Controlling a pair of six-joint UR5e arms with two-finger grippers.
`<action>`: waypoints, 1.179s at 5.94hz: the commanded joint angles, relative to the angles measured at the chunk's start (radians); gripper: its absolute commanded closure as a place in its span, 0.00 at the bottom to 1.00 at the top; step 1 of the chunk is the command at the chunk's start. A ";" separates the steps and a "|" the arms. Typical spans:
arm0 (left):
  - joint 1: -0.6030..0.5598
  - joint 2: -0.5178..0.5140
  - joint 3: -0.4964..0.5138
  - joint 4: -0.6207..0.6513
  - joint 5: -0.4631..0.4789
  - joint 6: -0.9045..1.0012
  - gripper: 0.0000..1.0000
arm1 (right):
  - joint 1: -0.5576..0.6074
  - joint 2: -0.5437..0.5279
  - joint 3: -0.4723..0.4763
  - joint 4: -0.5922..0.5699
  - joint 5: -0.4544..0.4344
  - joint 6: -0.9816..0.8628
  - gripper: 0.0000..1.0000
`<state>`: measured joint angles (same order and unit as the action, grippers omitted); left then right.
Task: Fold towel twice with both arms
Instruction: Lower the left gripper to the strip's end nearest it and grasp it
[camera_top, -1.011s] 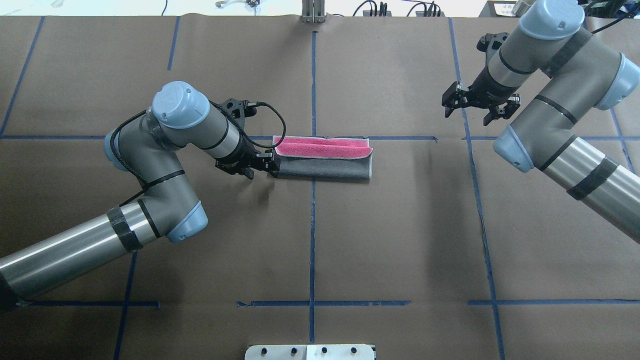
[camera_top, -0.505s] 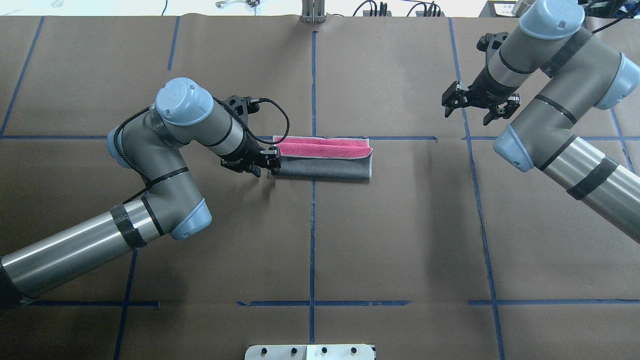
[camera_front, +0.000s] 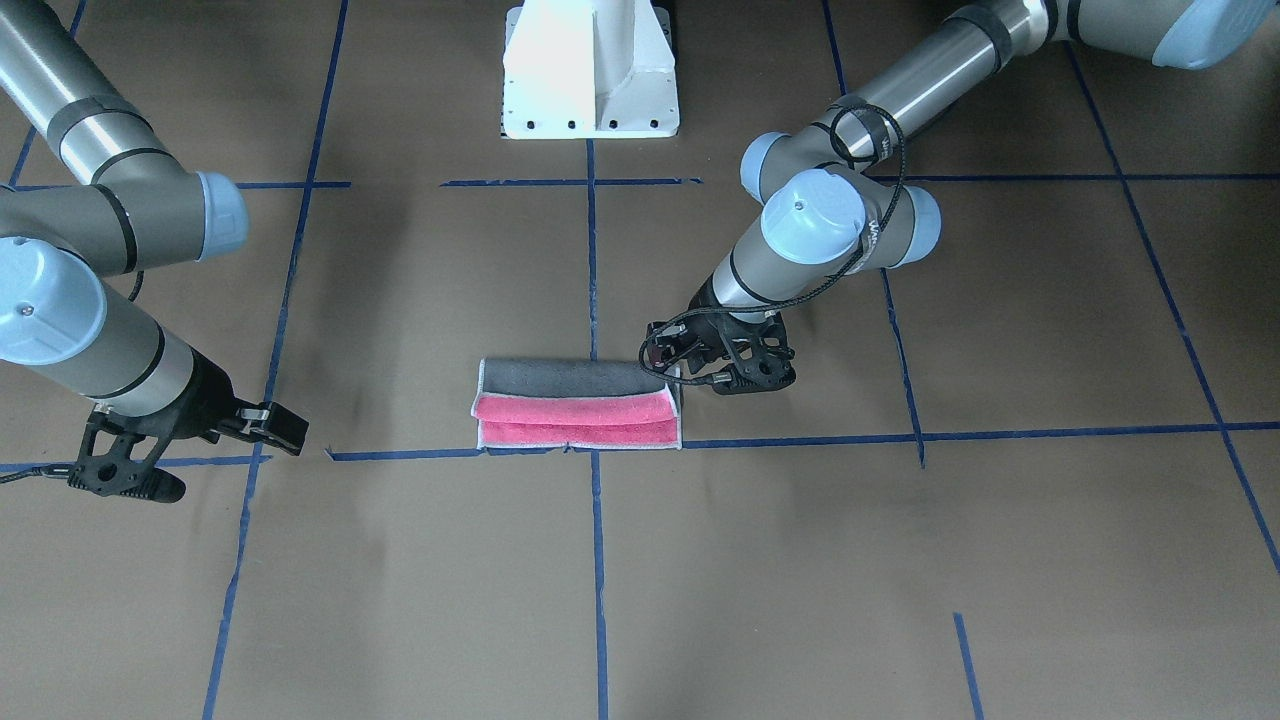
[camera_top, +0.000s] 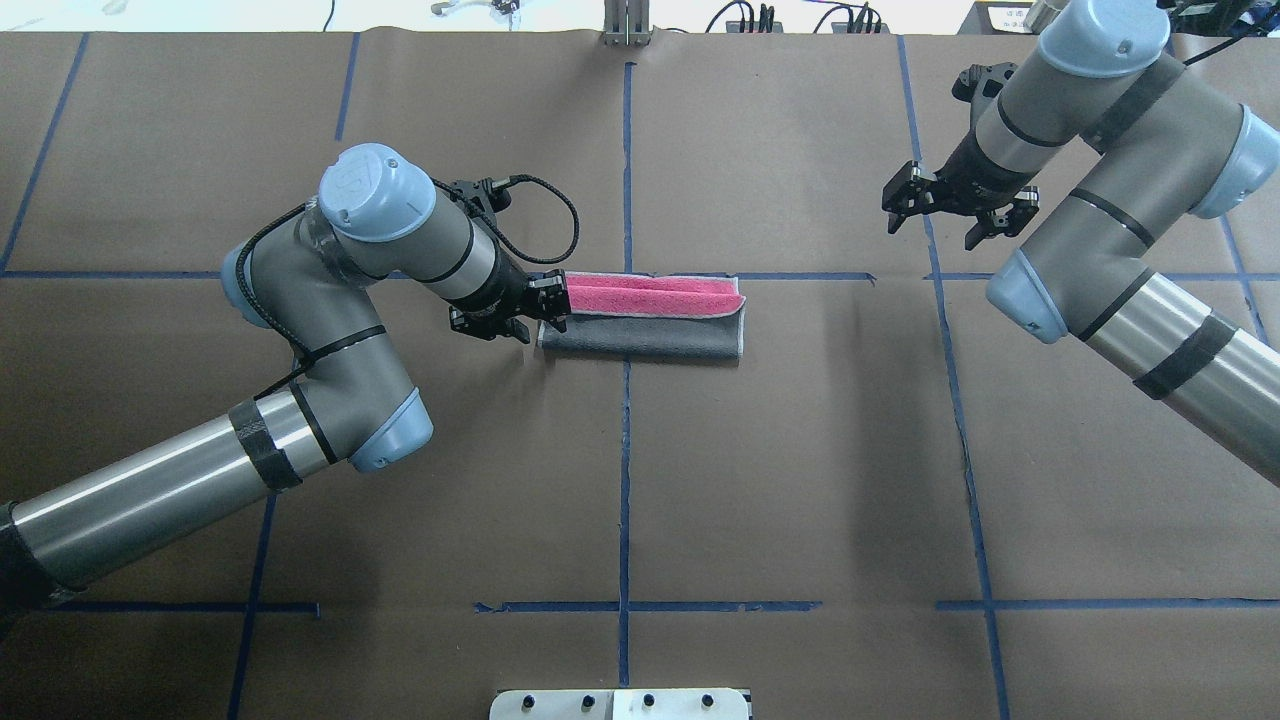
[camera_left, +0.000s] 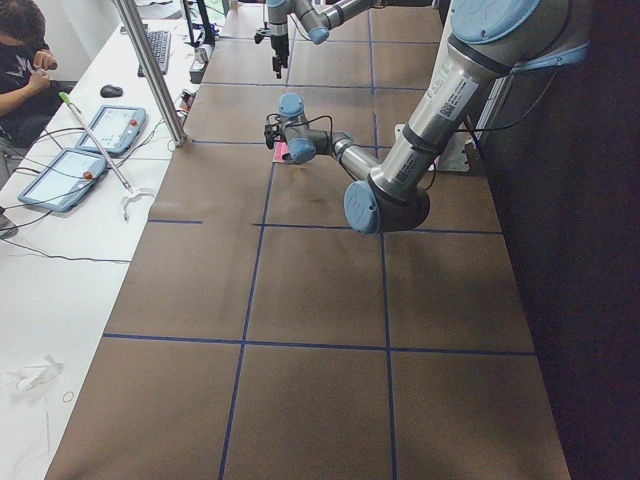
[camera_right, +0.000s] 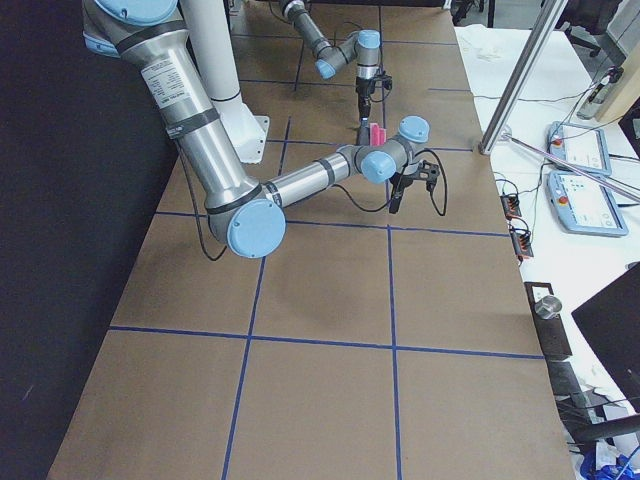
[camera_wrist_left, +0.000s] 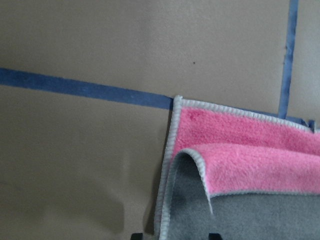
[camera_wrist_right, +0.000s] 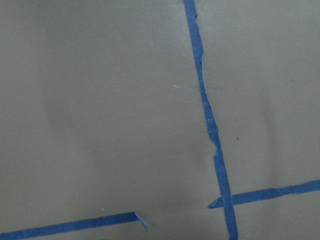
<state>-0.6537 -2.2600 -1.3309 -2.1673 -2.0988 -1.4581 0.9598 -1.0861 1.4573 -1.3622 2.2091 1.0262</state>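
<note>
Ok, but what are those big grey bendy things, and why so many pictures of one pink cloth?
Those are two robot arms, the left arm and the right arm, each ending in a black claw. Most pictures show one moment from different cameras: one above and behind the robot, one facing it, one at each table end, one on each wrist. On the brown table, marked with blue tape lines, lies a towel folded into a long strip, pink and grey. The left claw sits at one end of it and looks open, so nothing is held. The right claw hangs open, away from the towel.
</note>
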 joint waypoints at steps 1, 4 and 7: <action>0.002 -0.006 0.007 0.001 0.006 -0.025 0.52 | 0.000 -0.001 0.002 0.000 0.001 0.000 0.00; 0.008 -0.009 0.018 0.001 0.006 -0.048 0.52 | 0.000 -0.003 0.008 0.000 0.001 0.000 0.00; 0.016 -0.009 0.029 0.001 0.006 -0.054 0.52 | 0.000 -0.006 0.012 0.000 0.006 0.000 0.00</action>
<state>-0.6403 -2.2687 -1.3040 -2.1660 -2.0913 -1.5109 0.9603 -1.0916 1.4688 -1.3622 2.2142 1.0262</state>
